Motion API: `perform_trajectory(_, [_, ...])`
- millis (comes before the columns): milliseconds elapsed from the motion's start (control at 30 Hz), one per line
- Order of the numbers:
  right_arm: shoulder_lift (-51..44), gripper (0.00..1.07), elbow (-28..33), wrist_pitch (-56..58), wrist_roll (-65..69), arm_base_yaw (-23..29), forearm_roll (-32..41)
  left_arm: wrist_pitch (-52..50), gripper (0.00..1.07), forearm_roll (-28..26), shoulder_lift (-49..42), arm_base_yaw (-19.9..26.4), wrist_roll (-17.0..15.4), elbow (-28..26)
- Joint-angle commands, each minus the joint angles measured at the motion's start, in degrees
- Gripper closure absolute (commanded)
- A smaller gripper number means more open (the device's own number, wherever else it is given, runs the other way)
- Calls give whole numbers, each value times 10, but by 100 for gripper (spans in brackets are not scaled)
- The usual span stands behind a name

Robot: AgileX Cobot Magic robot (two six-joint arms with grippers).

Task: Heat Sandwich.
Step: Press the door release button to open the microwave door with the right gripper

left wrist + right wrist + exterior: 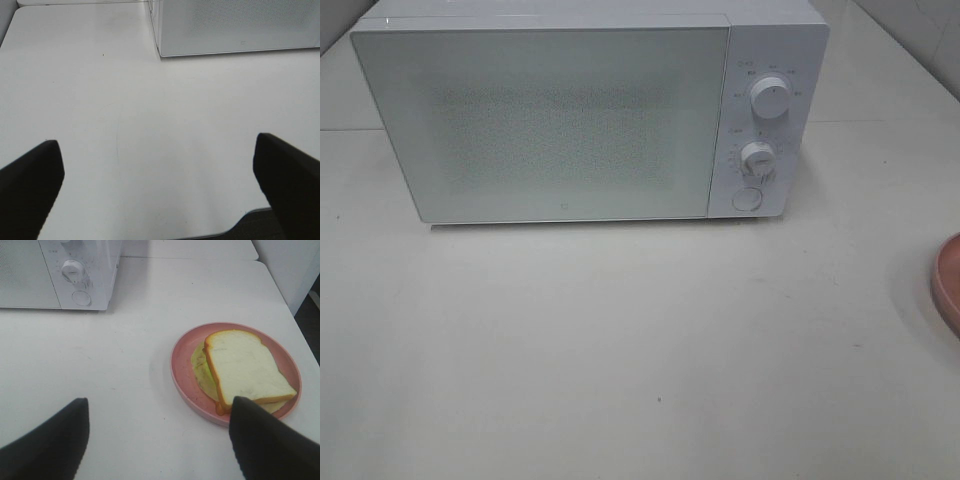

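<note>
The task looks to be at its very start: the microwave (590, 115) stands on the bench (620, 350) with its door (540, 120) shut, and nothing is held. The left end effector (157, 145) hangs empty over bare bench with its fingers spread wide, the microwave's lower front corner well ahead of it and a little to one side. The right end effector (160, 405) is likewise spread wide and empty. The sandwich (247, 367) lies flat on a pink plate (182, 377) just ahead of it, off toward one finger (270, 440). In the wrist view that finger overlaps the plate's near rim, though whether it touches cannot be told. The microwave's control panel, with a round button (81, 298) under the knobs, sits farther ahead on the other side. In my judgement the door must be opened before the food can go in, probably by pressing that button or pulling the door's edge. After that the right end effector would need to close on the plate's rim rather than on the soft bread, keeping the plate level.
</note>
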Motion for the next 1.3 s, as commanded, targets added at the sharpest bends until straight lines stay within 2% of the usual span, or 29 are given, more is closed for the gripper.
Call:
perform_trajectory(33, [-17,32,1,-2,2,-2,1,-2,9,-1,-13,-4,-2,1])
perform_trajectory(467, [-16,32,-2,-5,2,-2,3,-2,9,-1,-13,-4,-2,1])
perform_trajectory(833, [-13,32,-26,-88,14,-2,2,-2,9,-1,-13,-4,-2,1])
perform_trajectory(1300, [113,32,-24,-164,14,-2,2,-2,9,-1,-13,-4,-2,1])
